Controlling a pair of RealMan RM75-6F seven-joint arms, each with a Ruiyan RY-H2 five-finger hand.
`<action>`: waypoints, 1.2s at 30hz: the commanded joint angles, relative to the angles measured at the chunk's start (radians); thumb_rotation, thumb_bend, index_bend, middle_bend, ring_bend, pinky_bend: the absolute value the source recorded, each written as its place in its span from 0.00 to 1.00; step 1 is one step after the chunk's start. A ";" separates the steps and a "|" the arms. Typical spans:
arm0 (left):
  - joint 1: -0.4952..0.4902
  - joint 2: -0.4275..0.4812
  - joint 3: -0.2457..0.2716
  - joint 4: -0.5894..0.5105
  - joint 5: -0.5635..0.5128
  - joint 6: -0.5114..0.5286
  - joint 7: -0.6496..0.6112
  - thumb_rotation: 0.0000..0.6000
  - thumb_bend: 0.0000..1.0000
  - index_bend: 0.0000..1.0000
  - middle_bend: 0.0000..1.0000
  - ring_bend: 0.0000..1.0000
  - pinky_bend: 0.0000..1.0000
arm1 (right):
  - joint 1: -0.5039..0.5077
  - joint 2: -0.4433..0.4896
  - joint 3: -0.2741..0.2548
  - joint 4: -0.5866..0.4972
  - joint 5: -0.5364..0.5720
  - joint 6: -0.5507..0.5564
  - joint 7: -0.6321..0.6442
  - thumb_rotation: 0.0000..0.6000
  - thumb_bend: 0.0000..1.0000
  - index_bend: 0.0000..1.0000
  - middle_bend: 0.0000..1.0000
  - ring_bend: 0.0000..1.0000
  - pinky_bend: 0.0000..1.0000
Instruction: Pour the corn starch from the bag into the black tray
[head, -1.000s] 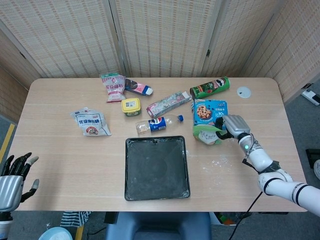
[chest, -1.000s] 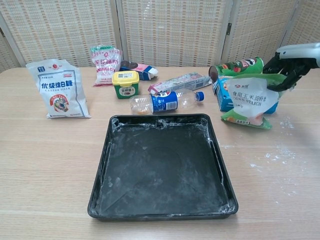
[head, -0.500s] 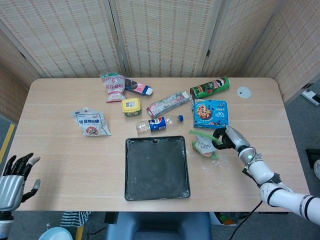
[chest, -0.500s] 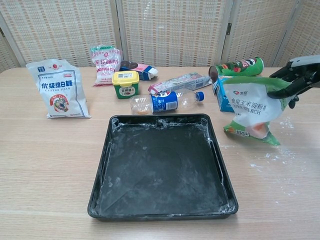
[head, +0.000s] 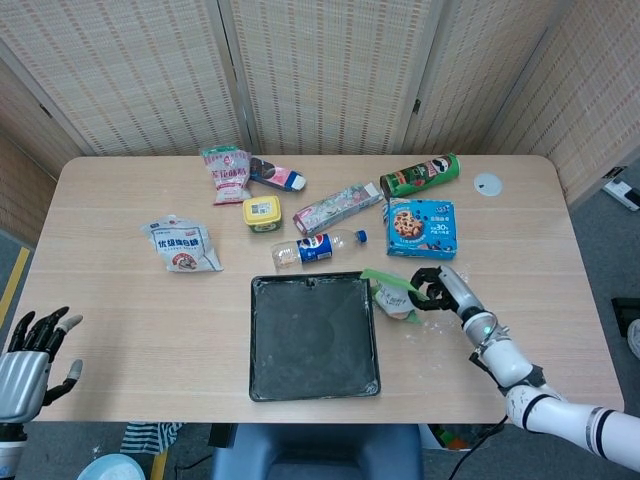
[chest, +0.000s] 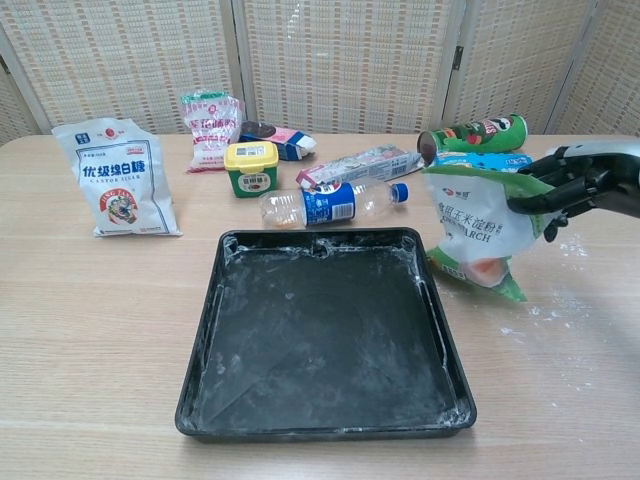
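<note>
R hand (chest: 575, 190) grips the corn starch bag (chest: 477, 228) by its upper R edge, dark fingers (chest: 545, 196) wrapped over the top, bag hanging tilted w/ its green bottom corner low. Below and L of those fingers sits the black tray (chest: 440, 345); the bag is just beside the tray's R rim near the far R corner, can't tell if it touches the rim. Tray inside dusted w/ white powder. White specks on the table (chest: 590, 380) under and R of the fingers.

L hand (head: 28, 355) at the near L table edge, fingers apart, holding nothing.

Behind the R fingers: blue cookie box (head: 421, 227), and past it a green chip can (head: 419, 176) lying on its side. Further L of the fingers, beyond the tray's far edge: water bottle (chest: 330, 204) on its side, yellow tub (chest: 250, 167), flat printed packet (chest: 357, 164), pink-white bag (chest: 210, 128), and a white sugar bag (chest: 115, 177) far L.
</note>
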 joint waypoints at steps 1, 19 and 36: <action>0.000 0.002 0.000 -0.001 -0.002 -0.002 0.001 1.00 0.46 0.21 0.13 0.17 0.02 | -0.037 0.024 0.009 -0.052 -0.059 -0.034 0.062 1.00 0.66 0.45 0.50 0.71 0.51; -0.004 0.001 -0.003 -0.002 -0.002 -0.002 0.005 1.00 0.46 0.23 0.14 0.18 0.01 | -0.167 0.170 -0.035 -0.144 -0.661 -0.016 0.329 1.00 0.60 0.00 0.23 0.42 0.28; -0.005 0.002 -0.001 -0.015 0.010 0.007 0.020 1.00 0.46 0.23 0.15 0.18 0.02 | -0.169 0.226 -0.124 0.000 -0.747 0.199 0.190 1.00 0.58 0.01 0.27 0.40 0.28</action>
